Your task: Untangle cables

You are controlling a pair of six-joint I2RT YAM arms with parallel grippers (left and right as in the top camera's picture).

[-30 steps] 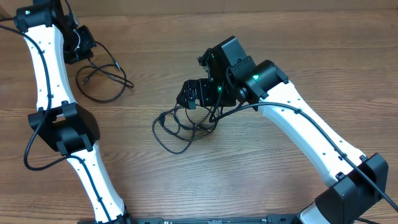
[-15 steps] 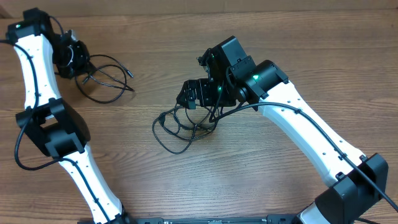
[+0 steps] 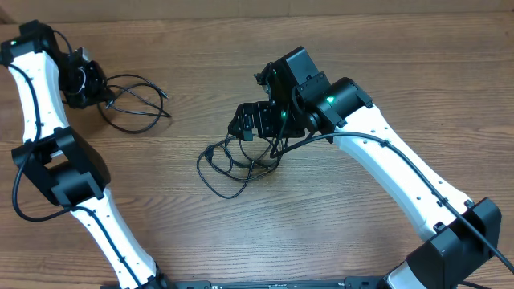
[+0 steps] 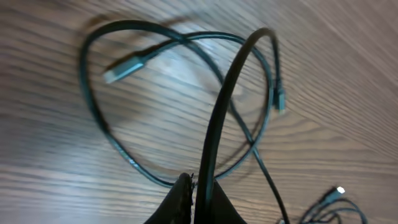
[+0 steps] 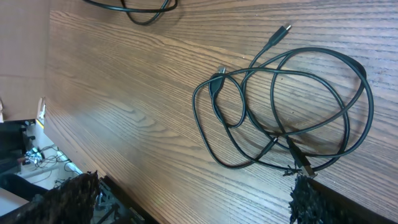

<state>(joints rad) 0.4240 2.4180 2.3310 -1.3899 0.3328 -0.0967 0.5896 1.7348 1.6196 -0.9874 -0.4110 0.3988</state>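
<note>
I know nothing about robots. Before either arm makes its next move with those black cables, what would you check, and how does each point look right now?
1. Left gripper has a firm pinch on the separate cable: ok, fingers closed on it.
2. Separate cable lies apart from the tangled bundle: ok, bare table shows between them in the overhead view.
3. Right gripper is ready to grab: ok, jaws wide open above the bundle.
4. Bundle is untangled: not ok, its loops cross each other several times.
5. One right fingertip is clear of the bundle: cannot tell, a plug end lies right at it.
</note>
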